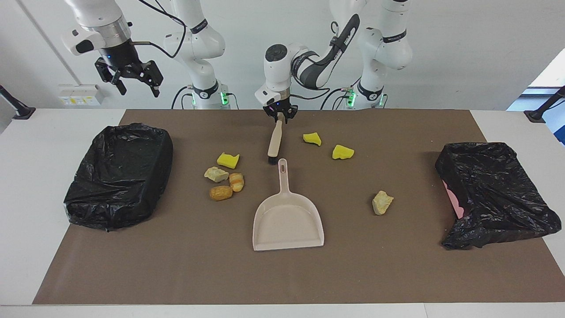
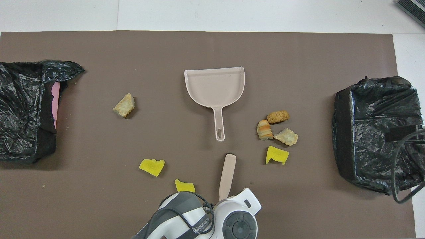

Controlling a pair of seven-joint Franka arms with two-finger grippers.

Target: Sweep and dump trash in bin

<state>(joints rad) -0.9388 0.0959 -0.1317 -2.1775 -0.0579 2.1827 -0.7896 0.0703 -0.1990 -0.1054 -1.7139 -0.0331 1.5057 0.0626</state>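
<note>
The trash lies on the brown mat: yellow sponge pieces [image 1: 228, 160] [image 1: 312, 138] [image 1: 342, 152], beige lumps [image 1: 216, 174] [image 1: 382, 202] and two bread-like rolls [image 1: 236, 181] [image 1: 220, 193]. The beige dustpan [image 1: 287, 221] lies flat mid-mat, its handle toward the robots. My left gripper [image 1: 280, 115] is shut on the handle end of the beige brush [image 1: 275, 141], which slants with its bristle end down near the dustpan handle. In the overhead view the brush [image 2: 227, 176] sticks out from under the left wrist. My right gripper [image 1: 134, 86] is open, high over the black-lined bin [image 1: 119, 172].
A second black bag [image 1: 494, 194] with pink showing at its edge lies at the left arm's end of the table. The brown mat [image 1: 176, 265] covers most of the white table. The lined bin also shows in the overhead view [image 2: 375, 132].
</note>
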